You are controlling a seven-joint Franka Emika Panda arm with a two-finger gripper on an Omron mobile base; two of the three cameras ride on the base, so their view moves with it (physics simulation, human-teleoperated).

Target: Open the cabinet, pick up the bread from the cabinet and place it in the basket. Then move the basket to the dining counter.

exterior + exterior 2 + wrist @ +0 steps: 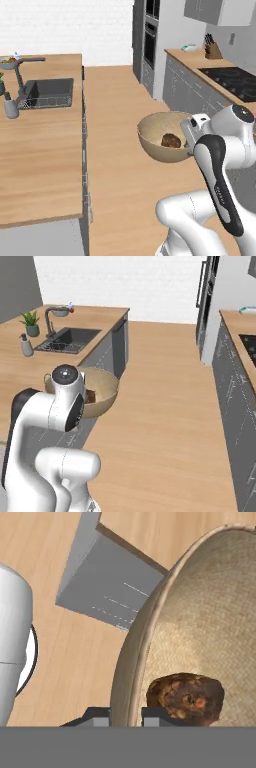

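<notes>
My gripper (125, 714) is shut on the rim of the round tan basket (200, 612), with one dark fingertip (97, 716) outside the wall and the other inside. The basket (155, 145) hangs in the air above the wood floor, between the island and the right-hand worktop. The bread (171, 140), a small dark brown lump, lies in the bottom of it. In the hand view the bread (186, 697) sits just inside the rim. My arm covers part of the basket (105, 390) in the right base view. The dining counter (45, 150) runs along the left.
The dining counter (17, 368) carries a sink (50, 92), a soap bottle (11, 107), a potted plant (31, 323) and a small fruit bowl (9, 62). At the right are grey base drawers (190, 92), a cooktop (235, 80), a knife block (214, 50) and wall cabinets (202, 9).
</notes>
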